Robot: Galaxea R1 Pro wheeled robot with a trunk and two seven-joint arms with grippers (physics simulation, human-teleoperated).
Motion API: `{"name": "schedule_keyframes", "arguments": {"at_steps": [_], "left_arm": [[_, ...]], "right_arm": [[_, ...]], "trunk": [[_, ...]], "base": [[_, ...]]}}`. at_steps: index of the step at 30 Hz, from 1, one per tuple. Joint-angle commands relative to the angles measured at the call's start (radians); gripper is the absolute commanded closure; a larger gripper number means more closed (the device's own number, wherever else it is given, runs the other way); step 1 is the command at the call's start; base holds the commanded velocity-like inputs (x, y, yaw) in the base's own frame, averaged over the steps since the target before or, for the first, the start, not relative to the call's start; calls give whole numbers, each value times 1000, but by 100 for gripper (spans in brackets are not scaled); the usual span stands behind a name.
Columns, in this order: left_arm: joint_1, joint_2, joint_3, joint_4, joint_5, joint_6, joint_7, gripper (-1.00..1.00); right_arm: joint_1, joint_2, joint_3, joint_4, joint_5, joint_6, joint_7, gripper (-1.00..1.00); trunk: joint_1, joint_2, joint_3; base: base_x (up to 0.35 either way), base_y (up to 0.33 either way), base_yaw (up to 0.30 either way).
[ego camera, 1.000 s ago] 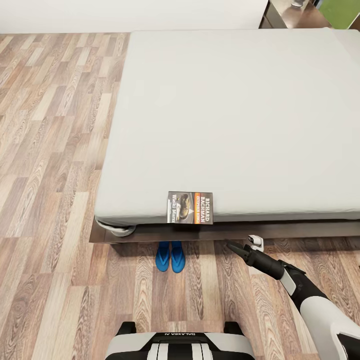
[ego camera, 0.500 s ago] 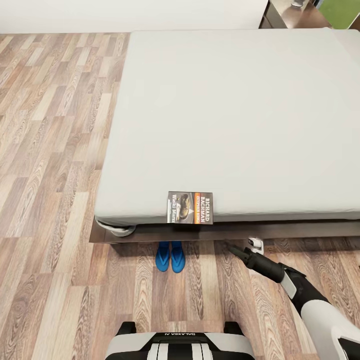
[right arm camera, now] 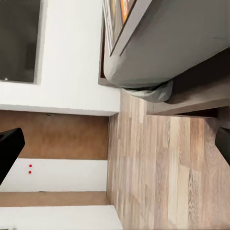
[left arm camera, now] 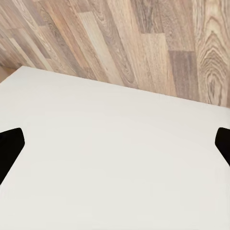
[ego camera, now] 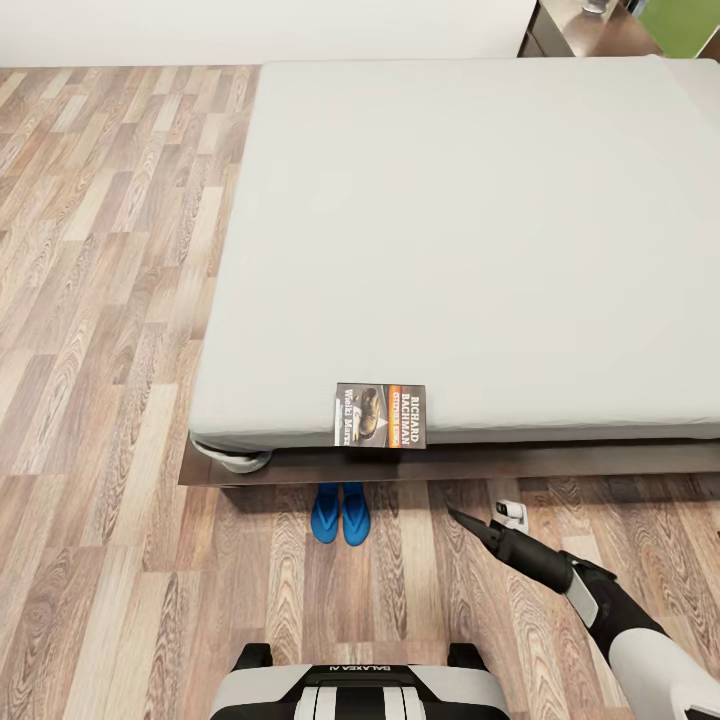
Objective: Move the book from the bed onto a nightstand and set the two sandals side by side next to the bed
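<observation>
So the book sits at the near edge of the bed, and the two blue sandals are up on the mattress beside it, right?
Not quite. The book does sit at the near edge of the bed, but the head view shows the two blue sandals on the wood floor, side by side just below the book, partly under the bed's frame.

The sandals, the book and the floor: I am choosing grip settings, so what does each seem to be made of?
The sandals look like matte foam or rubber: flat, even bright blue, no shine. The book looks like a thin paperback with a printed cover, lying flat at the bed's edge. The floor looks like wood planks, with visible grain and staggered boards; it may be laminate.
</observation>
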Motion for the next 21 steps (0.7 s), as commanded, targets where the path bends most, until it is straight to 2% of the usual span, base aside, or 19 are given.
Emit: {"name": "schedule_keyframes", "arguments": {"at_steps": [1,21], "left_arm": [[0,0,-8,1,10,-4,1,-100],[-1,-2,-9,1,11,-6,0,-100]], "right_arm": [[0,0,-1,0,0,11,4,-100],[2,6,0,-8,-2,14,2,-100]], "trunk": [[0,0,0],[0,0,0]], "base": [[0,0,0],[0,0,0]]}}
